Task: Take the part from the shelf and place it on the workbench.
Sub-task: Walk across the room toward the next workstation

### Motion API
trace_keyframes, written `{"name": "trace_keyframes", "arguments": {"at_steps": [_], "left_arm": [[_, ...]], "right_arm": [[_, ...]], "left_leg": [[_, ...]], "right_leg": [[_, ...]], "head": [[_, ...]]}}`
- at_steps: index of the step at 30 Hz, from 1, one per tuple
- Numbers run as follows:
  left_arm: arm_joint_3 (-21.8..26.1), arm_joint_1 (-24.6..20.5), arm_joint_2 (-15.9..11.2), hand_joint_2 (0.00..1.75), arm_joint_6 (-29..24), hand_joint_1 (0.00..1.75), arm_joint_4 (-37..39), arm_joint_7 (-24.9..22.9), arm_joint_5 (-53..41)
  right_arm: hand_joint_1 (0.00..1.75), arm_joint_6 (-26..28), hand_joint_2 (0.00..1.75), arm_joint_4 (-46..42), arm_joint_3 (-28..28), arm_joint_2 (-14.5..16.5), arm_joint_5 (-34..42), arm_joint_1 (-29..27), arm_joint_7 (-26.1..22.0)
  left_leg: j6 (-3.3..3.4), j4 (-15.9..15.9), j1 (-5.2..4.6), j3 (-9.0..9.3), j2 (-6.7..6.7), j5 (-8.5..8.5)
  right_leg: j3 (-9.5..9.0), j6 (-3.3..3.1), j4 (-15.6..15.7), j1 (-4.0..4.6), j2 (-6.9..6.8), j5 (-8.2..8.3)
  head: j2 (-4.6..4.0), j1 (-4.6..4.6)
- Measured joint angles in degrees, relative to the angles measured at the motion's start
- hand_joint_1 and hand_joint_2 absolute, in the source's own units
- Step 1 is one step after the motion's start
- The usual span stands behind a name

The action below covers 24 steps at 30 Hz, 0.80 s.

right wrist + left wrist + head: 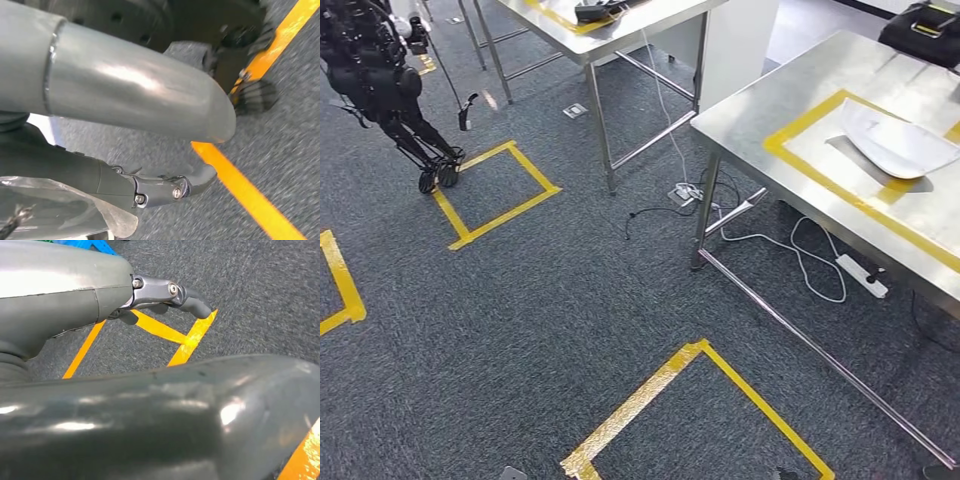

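A white part (897,140) lies flat on the steel counter (765,100), inside the yellow tape frame there; I cannot tell if it is the one to be carried.

The left hand (94,300) hangs over the carpet with its fingers (166,292) released and nothing between them.

Against the right hand (113,100) lies a pale thin sheet (56,210), under the fingers (162,190). I cannot tell whether they grasp it.

If they do, the grip looks weak to me, and the sheet could slide out during walking.

On the floor, loose cables (803,250) and a power strip (862,275) lie beside the counter leg (705,210). A foot could catch there.
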<state>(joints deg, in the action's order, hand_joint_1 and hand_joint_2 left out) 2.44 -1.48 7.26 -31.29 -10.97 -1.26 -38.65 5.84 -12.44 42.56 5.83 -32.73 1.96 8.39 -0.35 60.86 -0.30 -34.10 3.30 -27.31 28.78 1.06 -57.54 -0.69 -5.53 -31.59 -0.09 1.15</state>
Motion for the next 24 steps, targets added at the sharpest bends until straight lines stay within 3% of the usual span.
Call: {"name": "trace_keyframes", "arguments": {"at_steps": [1, 3, 4, 6, 8, 9, 10, 11, 12, 13, 15, 17, 18, 19, 21, 23, 24], "left_arm": [[-0.09, -0.04, -0.11, 0.0, -0.03, 0.0, 0.0, 0.0, -0.24], [-0.16, 0.1, -0.38, 0.0, -0.16, 0.0, 0.0, 0.19, -0.38], [-0.17, 0.27, -0.51, 0.0, -0.26, 0.0, 0.0, 0.46, -0.25], [-0.16, 0.27, -0.69, 0.0, -0.56, 0.0, 0.0, 1.51, 0.15], [-0.14, -0.01, -0.64, 0.0, -0.94, 0.0, 0.0, 2.82, 0.38], [-0.13, -0.12, -0.61, 0.0, -1.16, 0.0, 0.0, 3.44, 0.42], [-0.12, -0.16, -0.61, 0.0, -1.46, 0.0, 0.0, 4.02, 0.48], [-0.09, -0.19, -0.66, 0.0, -1.85, 0.0, 0.0, 4.56, 0.59], [-0.05, -0.24, -0.75, 0.0, -2.26, 0.0, 0.0, 5.04, 0.72], [0.01, -0.36, -0.87, 0.0, -2.67, 0.0, 0.0, 5.44, 0.88], [0.1, -0.76, -1.27, 0.0, -3.31, 0.0, 0.0, 5.86, 0.92], [0.13, -1.02, -2.01, 0.0, -3.77, 0.0, 0.0, 5.84, 0.51], [0.15, -0.99, -2.46, 0.0, -4.0, 0.0, 0.0, 5.68, 0.38], [0.22, -0.89, -2.93, 0.0, -4.22, 0.0, 0.0, 5.49, 0.38], [0.38, -0.69, -3.7, 0.0, -4.55, 0.0, 0.0, 5.08, 0.32], [0.44, -0.72, -4.31, 0.0, -4.83, 0.0, 0.0, 4.91, -0.25], [0.45, -0.72, -4.58, 0.0, -5.0, 0.0, 0.0, 4.92, -0.41]], "right_arm": [[0.0, -0.02, 0.0, 0.02, 0.53, 0.28, 0.6, 0.1, -0.17], [0.0, -0.15, 0.0, 0.05, 1.37, 0.91, 1.19, 0.4, -0.31], [0.0, -0.24, 0.0, 0.07, 1.63, 1.24, 1.28, 0.59, -0.36], [0.0, -0.39, 0.0, 0.09, 2.02, 1.84, 1.25, 0.8, -0.56], [0.0, -0.54, 0.0, 0.19, 2.48, 2.31, 1.19, 0.79, -0.81], [0.0, -0.63, 0.0, 0.26, 2.66, 2.53, 1.13, 0.72, -0.95], [0.0, -0.76, 0.0, 0.33, 2.78, 2.7, 1.02, 0.66, -1.07], [0.0, -0.89, 0.0, 0.39, 2.82, 2.85, 0.9, 0.61, -1.18], [0.0, -1.09, 0.0, 0.43, 2.83, 3.01, 0.71, 0.61, -1.26], [0.0, -1.33, 0.0, 0.45, 2.84, 3.15, 0.48, 0.65, -1.31], [0.0, -1.75, 0.0, 0.52, 2.86, 3.44, 0.02, 0.77, -1.45], [0.0, -1.97, 0.0, 0.58, 2.86, 3.63, -0.36, 0.9, -1.76], [0.0, -2.01, 0.0, 0.59, 2.86, 3.7, -0.65, 0.96, -1.92], [0.0, -1.98, 0.0, 0.59, 2.86, 3.76, -0.98, 1.01, -2.08], [0.0, -1.91, 0.0, 0.59, 2.85, 3.85, -1.59, 1.0, -2.69], [0.0, -1.86, 0.0, 0.59, 2.85, 3.84, -1.67, 0.85, -3.8], [0.0, -1.85, 0.0, 0.59, 2.85, 3.81, -1.6, 0.78, -4.31]], "left_leg": [[0.37, -1.5, -0.24, 0.68, 0.65, 0.06], [1.2, -1.9, -0.43, 0.67, -0.21, -0.09], [1.56, -2.17, -0.39, 0.75, -0.79, 0.04], [2.31, -2.72, -0.18, 0.91, -2.01, 0.48], [2.76, -2.87, -0.1, 0.84, -3.4, 0.71], [2.86, -2.85, -0.15, 0.79, -4.18, 0.73], [2.89, -2.84, -0.21, 0.82, -4.97, 0.72], [2.89, -2.81, -0.25, 0.86, -5.77, 0.71], [2.89, -2.76, -0.26, 0.92, -6.59, 0.71], [2.85, -2.67, -0.24, 0.96, -7.38, 0.68], [2.5, -2.29, -0.32, 0.75, -8.87, 0.58], [1.83, -2.1, -0.2, 0.31, -10.1, 0.69], [1.46, -2.13, -0.03, 0.12, -10.73, 0.83], [1.13, -2.05, 0.07, 0.0, -10.71, 0.82], [0.5, 0.1, 0.01, -0.96, -8.32, -0.72], [-0.1, 6.72, 0.08, -3.91, -5.05, -4.48], [-0.38, 10.59, 0.27, -5.66, -4.37, -6.24]], "right_leg": [[-0.02, 0.31, 0.04, 0.14, -0.62, -0.19], [-0.62, 0.8, 0.31, 0.23, -1.83, -0.38], [-0.88, 1.04, 0.26, 0.14, -1.8, -0.65], [0.23, 1.41, -2.42, -0.01, 0.76, -2.64], [4.02, 1.44, -9.69, -0.05, 4.15, -6.13], [6.16, 1.42, -13.54, -0.03, 4.86, -7.33], [7.73, 1.38, -15.95, -0.01, 5.21, -7.5], [8.4, 1.31, -16.28, -0.01, 5.4, -6.52], [7.89, 1.21, -14.16, -0.02, 5.62, -4.48], [6.58, 1.09, -10.43, -0.09, 6.37, -1.93], [3.66, 0.83, -3.43, -0.32, 8.93, 1.09], [2.4, 0.53, -1.06, -0.33, 10.14, 1.29], [2.17, 0.3, -0.87, -0.24, 9.62, 1.39], [2.08, -0.04, -0.68, -0.22, 8.96, 1.56], [1.82, -0.77, -0.22, -0.28, 7.46, 1.83], [1.69, -1.24, -0.04, -0.22, 5.66, 1.78], [1.68, -1.33, -0.04, -0.16, 4.71, 1.7]], "head": [[0.0, 0.03], [0.0, 0.09], [0.0, 0.13], [0.0, 0.35], [0.0, 0.68], [0.0, 0.75], [0.0, 0.74], [0.0, 0.74], [0.0, 0.75], [0.0, 0.75], [0.0, 0.73], [0.0, 0.67], [0.0, 0.65], [0.0, 0.66], [0.0, 0.43], [0.0, 0.15], [0.0, 0.11]]}}
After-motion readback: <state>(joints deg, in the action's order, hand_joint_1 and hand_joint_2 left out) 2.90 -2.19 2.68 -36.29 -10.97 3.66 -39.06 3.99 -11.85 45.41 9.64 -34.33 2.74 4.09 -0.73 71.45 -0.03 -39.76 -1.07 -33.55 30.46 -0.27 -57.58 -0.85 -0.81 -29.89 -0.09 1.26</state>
